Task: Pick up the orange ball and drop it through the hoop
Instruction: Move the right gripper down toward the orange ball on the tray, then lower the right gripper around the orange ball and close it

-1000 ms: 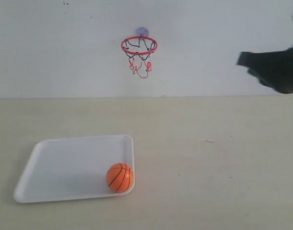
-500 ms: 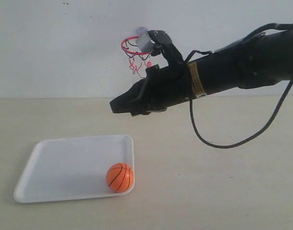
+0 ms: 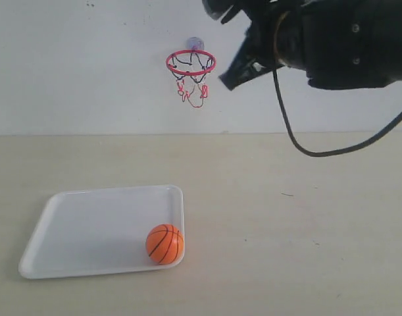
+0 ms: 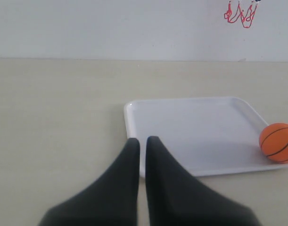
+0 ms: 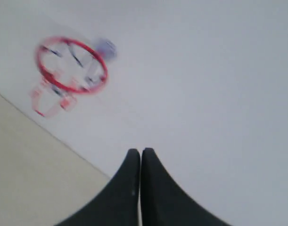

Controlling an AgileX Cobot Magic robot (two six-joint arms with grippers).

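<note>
The orange ball (image 3: 164, 244) rests in the near right corner of a white tray (image 3: 95, 230), untouched. On the back wall hangs the hoop (image 3: 191, 62), red ring with its string net below. My right gripper (image 3: 226, 82) is raised high, just right of the hoop and pointing toward it, shut and empty. In the right wrist view the hoop (image 5: 71, 66) is blurred, off to one side of the shut gripper (image 5: 140, 151). The left gripper (image 4: 141, 141) is shut and empty above the table, short of the tray, well away from the ball (image 4: 277, 142). The exterior view does not show it.
The right arm's thick black body (image 3: 345, 43) and a hanging cable (image 3: 299, 141) fill the upper right. A beige tabletop (image 3: 286, 224) stretches right of the tray. The white wall (image 3: 89, 79) stands behind.
The right arm swept in from the right edge, reached out low above the tray's far side, then rose up and right to beside the hoop. The ball and tray stayed still.
</note>
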